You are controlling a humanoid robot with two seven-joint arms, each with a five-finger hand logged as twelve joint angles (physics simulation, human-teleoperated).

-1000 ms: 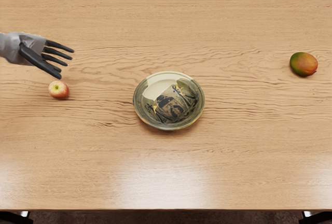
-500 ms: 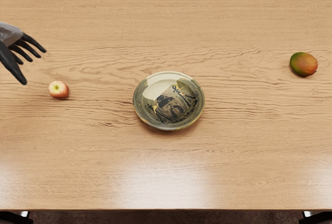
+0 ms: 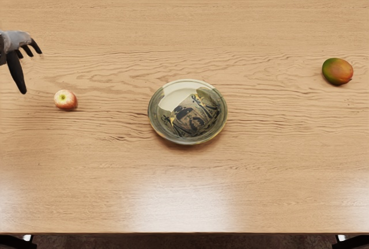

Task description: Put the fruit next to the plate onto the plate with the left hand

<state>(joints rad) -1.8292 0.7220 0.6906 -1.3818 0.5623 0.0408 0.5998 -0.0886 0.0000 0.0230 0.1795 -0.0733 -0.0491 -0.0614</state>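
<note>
A small red and yellow apple (image 3: 65, 100) lies on the wooden table, well left of the plate. The round glossy plate (image 3: 158, 96) with a dark pattern sits at the middle of the table with nothing on it. My left hand (image 3: 21, 59) shows at the left edge, up and to the left of the apple, apart from it. Its dark fingers are spread and hold nothing. The right arm is out of view.
A green and red mango (image 3: 337, 71) lies near the table's right edge, far from the plate. The table's far edge runs along the top, with dark floor beyond it.
My left hand has pulled back leftward toward the picture's edge, away from the apple, with its fingers still spread. The apple, plate and mango have not moved.
</note>
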